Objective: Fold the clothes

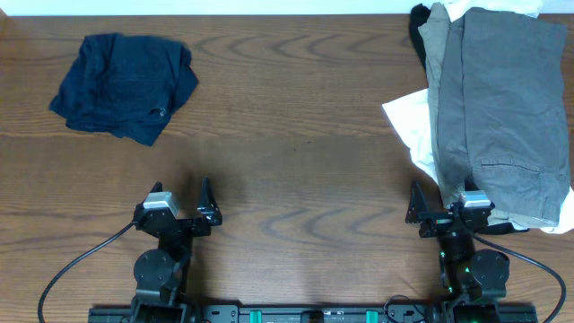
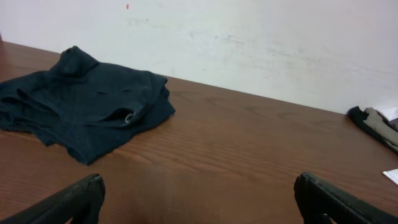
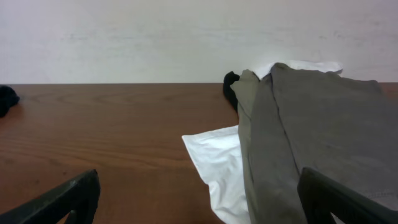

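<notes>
A pile of soft garments lies at the right end of the brown wood-grain desk. On top are mid-grey woven shorts, spread fairly flat. A khaki-beige garment shows along their left edge, a white cloth sticks out below that, and a scrap of black fabric sits at the far corner. A crumpled navy cloth garment lies alone at the far left, well apart from the pile.

The left fingers are spread wide and hold nothing, with bare desk between them. The right fingers are equally wide and empty, and sit at the near hem of the pile.

All of this looks light, limp and prone to sagging. A single pinch would probably bunch the cloth and could drag a neighbouring layer along with it. The grey shorts seem the stiffest piece. They are best taken at two corners of the near hem or waistband, one per arm, pinching only the top layer. The navy piece will likely need spreading flat first.
</notes>
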